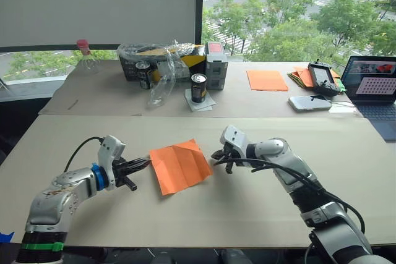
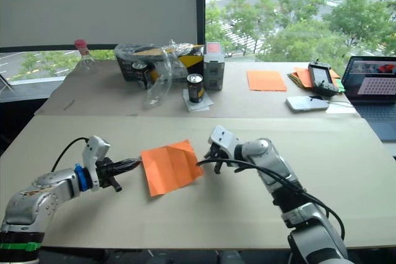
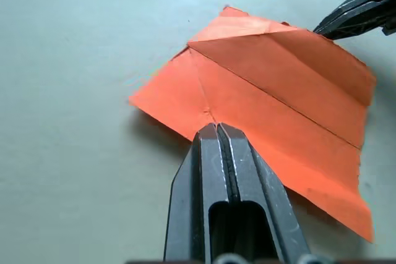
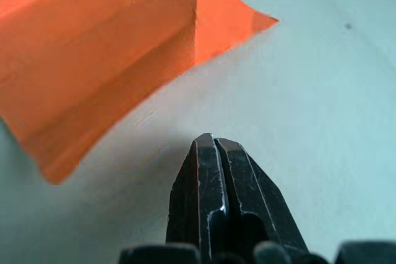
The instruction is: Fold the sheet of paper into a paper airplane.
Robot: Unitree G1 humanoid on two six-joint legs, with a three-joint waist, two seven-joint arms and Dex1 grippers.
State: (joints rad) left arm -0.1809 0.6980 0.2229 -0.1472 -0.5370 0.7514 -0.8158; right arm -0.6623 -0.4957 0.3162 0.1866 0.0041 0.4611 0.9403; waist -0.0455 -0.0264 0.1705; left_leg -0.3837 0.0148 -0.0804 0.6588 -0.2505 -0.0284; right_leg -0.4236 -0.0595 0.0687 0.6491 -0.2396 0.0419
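On the left, the left claw (image 1: pixel 143 164) reaches in low over the table (image 1: pixel 247 214), its two black fingers pressed together, and their tips sit right at the left edge of the sheet of paper (image 1: pixel 180 165). From the wrist view the tips seem to touch or press on that edge, though I cannot tell whether any paper is pinched between them.

The orange sheet lies near the middle of the table, between the two claws, turned at a slant. It carries several creases: one long diagonal line and a shorter one meeting it near the left claw, with no flap laid over. It is not flat everywhere; the right side lifts a little off the table.

On the right, the right claw (image 1: pixel 218 155) is also closed, holding nothing, its tips just beside the paper's right corner.

As I read it, the folding is only begun. The first creases are in, but there is no pointed nose, no narrow body, no wings yet.
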